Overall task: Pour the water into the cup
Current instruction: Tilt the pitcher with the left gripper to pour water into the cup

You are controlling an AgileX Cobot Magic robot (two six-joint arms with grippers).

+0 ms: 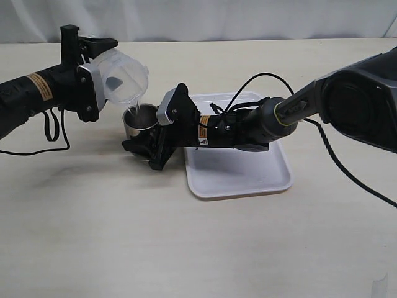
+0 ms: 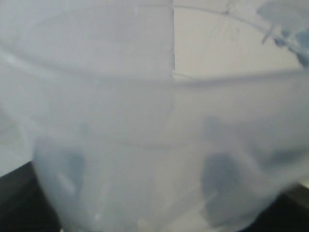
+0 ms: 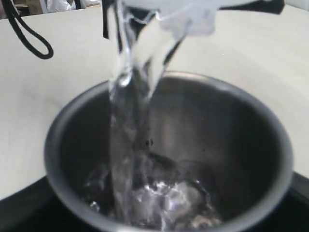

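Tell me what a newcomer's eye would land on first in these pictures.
A stream of water falls from the tilted clear container into the steel cup, left of centre in the exterior view. The left gripper holds the container above the cup. The right gripper grips the cup, its arm reaching over a white tray.

The cup sits on the table left of the tray — container above.
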